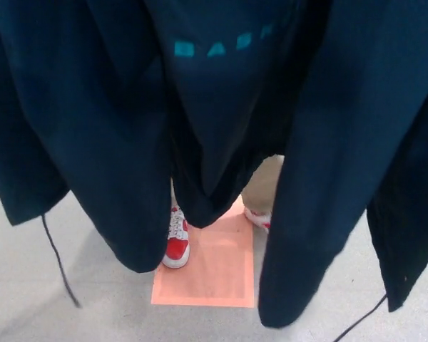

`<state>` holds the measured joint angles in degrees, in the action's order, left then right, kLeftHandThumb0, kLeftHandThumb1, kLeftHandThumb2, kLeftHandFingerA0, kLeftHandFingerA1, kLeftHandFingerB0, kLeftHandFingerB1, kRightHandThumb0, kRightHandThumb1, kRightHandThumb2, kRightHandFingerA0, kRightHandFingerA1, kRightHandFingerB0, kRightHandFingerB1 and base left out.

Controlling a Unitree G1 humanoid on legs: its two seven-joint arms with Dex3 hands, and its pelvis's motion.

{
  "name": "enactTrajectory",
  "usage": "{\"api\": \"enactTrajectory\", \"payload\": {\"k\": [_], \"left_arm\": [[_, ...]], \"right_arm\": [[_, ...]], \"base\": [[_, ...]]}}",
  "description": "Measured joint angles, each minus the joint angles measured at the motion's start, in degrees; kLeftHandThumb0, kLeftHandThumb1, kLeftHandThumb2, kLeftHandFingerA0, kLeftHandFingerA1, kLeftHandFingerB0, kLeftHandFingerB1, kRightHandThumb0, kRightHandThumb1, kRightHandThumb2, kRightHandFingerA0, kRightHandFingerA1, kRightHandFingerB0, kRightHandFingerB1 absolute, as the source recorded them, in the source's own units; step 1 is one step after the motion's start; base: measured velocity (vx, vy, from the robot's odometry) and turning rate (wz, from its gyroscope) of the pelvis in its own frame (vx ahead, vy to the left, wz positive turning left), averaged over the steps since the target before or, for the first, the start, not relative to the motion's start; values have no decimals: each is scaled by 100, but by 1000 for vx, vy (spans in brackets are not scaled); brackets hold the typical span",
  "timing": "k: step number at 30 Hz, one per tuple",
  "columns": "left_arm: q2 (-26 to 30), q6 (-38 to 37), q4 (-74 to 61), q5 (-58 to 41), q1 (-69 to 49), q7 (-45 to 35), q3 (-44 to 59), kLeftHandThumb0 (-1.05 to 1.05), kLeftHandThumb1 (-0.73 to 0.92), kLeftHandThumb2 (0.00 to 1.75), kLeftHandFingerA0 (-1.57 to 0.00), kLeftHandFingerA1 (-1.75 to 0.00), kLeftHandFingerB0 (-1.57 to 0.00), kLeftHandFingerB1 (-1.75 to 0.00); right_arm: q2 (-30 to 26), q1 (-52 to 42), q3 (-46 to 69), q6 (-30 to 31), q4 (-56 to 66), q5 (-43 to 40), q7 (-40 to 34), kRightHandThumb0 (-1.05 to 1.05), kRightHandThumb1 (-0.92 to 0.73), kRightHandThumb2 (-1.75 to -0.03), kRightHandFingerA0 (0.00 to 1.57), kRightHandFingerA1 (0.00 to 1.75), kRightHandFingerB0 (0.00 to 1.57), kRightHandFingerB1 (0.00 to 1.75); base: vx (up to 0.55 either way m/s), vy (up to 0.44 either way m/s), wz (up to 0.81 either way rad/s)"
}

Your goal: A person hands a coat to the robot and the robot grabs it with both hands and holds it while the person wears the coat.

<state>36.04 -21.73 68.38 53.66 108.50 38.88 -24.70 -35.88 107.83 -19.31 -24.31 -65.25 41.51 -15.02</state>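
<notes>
Head view, and the dark navy coat (93, 128) fills almost the whole picture, hanging in deep loose folds from the top edge down towards the floor (28, 292). A row of small teal marks (221, 44) shows on the fabric near the top centre. One long panel, perhaps a sleeve (321, 214), drops on the right side; a thin dark cord (57, 260) dangles from the cloth at lower left, and another trails off at lower right.

Behind the coat stands the person: a red and white sneaker (176, 242) planted at the left edge of an orange floor mat (214, 274), a strip of beige trouser leg (267, 185) above the other shoe, which only peeks out past the hanging cloth.

Neither robot hand is in the shot, so there is no saying what the fingers are doing, open or closed, or whether they have the coat at all.

On handling, this looks like soft, limp cloth with some weight to it; it drapes and sags rather than holding any shape, so it will slump wherever it is unsupported. The sensible hold, I'd judge, is high up near the collar and shoulders, one hand on each side, keeping the coat spread so the armholes stay open for the person. A pinch on a single loose fold could let it slide.
</notes>
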Motion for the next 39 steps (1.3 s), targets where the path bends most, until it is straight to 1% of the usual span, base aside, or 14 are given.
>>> {"api": "enactTrajectory", "payload": {"k": [2,4,5,12,13,14,18,19,23,24,26,27,31,39], "left_arm": [[-2,23,154,31,219,-52,-114,-41,78,72,-97,-175,-85,-155],[-2,52,358,71,540,-173,-271,-44,78,70,-94,-175,-82,-154],[-3,67,416,85,628,-212,-318,-40,82,65,-96,-175,-69,-169],[-8,149,738,212,1417,-539,-665,-42,79,64,-88,-175,-65,-162],[-8,158,772,225,1555,-598,-712,-44,76,66,-83,-175,-69,-158],[-8,163,804,242,1679,-652,-768,-44,57,96,-116,-135,-86,-113],[-5,167,875,262,1983,-810,-882,-50,54,89,-120,-144,-88,-124],[-2,167,896,271,2073,-866,-930,-40,73,61,-86,-175,-73,-157],[-1,171,909,266,2157,-959,-961,-43,70,64,-85,-175,-73,-156],[-1,177,912,266,2161,-983,-973,-51,56,90,-115,-142,-81,-120],[9,188,919,282,2161,-1005,-1032,-51,56,90,-115,-143,-81,-121],[12,189,922,290,2161,-1014,-1052,-45,73,65,-82,-175,-67,-155],[12,259,925,361,2157,-1047,-1177,-41,82,64,-82,-175,-62,-149],[7,357,922,397,2129,-1138,-1244,-42,80,64,-82,-175,-62,-156]], "right_arm": [[49,268,-107,37,-249,67,-41,-38,-84,-65,92,175,67,166],[151,653,-238,167,-553,129,-73,-38,-83,-65,91,175,67,164],[182,764,-266,223,-631,144,-82,-36,-83,-65,90,175,69,165],[285,1615,-331,619,-1047,194,-67,-38,-77,-64,90,175,72,156],[285,1748,-328,685,-1086,193,-63,-38,-78,-64,91,175,71,155],[284,1853,-329,742,-1113,195,-61,-38,-79,-64,91,175,69,160],[281,2086,-364,903,-1167,216,-50,-38,-79,-64,90,175,69,159],[279,2143,-396,972,-1182,232,-42,-39,-77,-64,91,175,68,159],[280,2214,-444,1084,-1204,262,-20,-41,-79,-64,91,175,67,157],[284,2238,-457,1104,-1207,271,-16,-40,-78,-64,90,175,66,158],[290,2262,-498,1137,-1215,294,-7,-39,-78,-64,90,175,67,159],[290,2263,-513,1142,-1218,300,-7,-39,-79,-64,90,175,65,164],[298,2261,-610,1146,-1238,329,5,-38,-81,-63,87,175,59,167],[297,2254,-851,1146,-1268,434,16,-37,-81,-64,92,175,64,166]], "base": [[0,0,0],[0,0,0],[0,0,0],[0,0,0],[0,0,0],[0,0,0],[0,0,0],[0,0,0],[0,0,0],[0,0,0],[0,0,0],[0,0,0],[0,0,0],[0,0,0]]}}
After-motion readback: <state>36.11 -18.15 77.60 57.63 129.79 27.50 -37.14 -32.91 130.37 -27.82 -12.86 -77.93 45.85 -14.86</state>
